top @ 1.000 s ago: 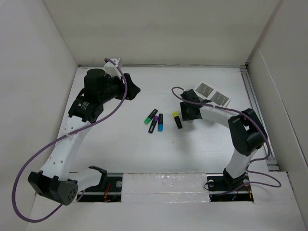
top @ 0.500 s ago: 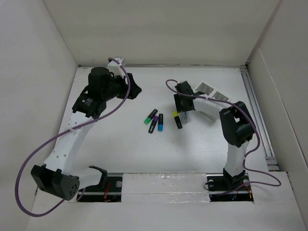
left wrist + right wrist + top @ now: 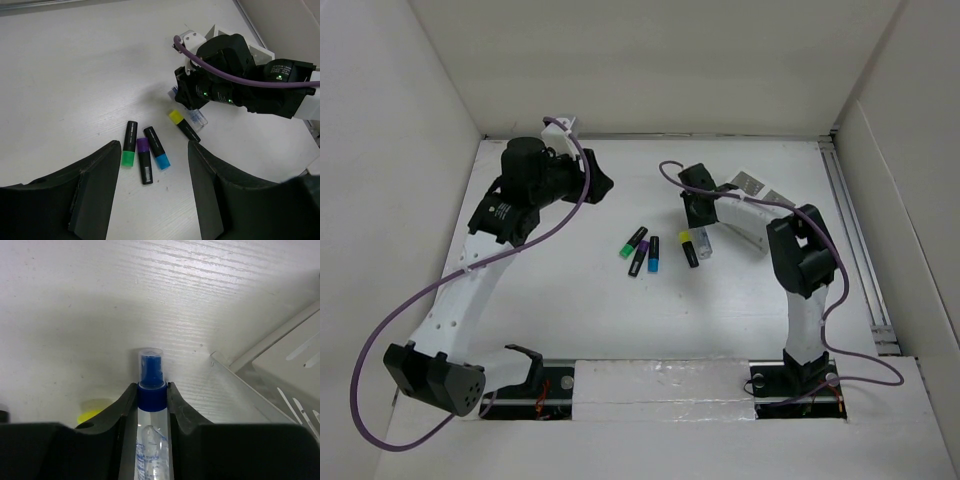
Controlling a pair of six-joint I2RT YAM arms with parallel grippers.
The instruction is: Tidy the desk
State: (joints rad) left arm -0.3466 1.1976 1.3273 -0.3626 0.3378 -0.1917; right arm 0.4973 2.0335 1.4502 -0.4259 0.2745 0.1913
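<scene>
Four markers [image 3: 156,146] (one yellow-capped) lie on desk [image 3: 75,75].

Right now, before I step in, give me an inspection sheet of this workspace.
Surface: desk white, matte, no spills seen.
Job's things: green highlighter, purple highlighter, blue highlighter and yellow highlighter loose mid-desk; white box far right, partly behind the right arm.
Clutter: nothing seen.
End effectors: left end effector open, empty, above the desk; right end effector shut on spray bottle, beside the yellow highlighter.
Cables: left purple cable and right purple cable loop off the arms, clear of the highlighters.
Surroundings: white panel walls; metal rail along the right edge.
</scene>
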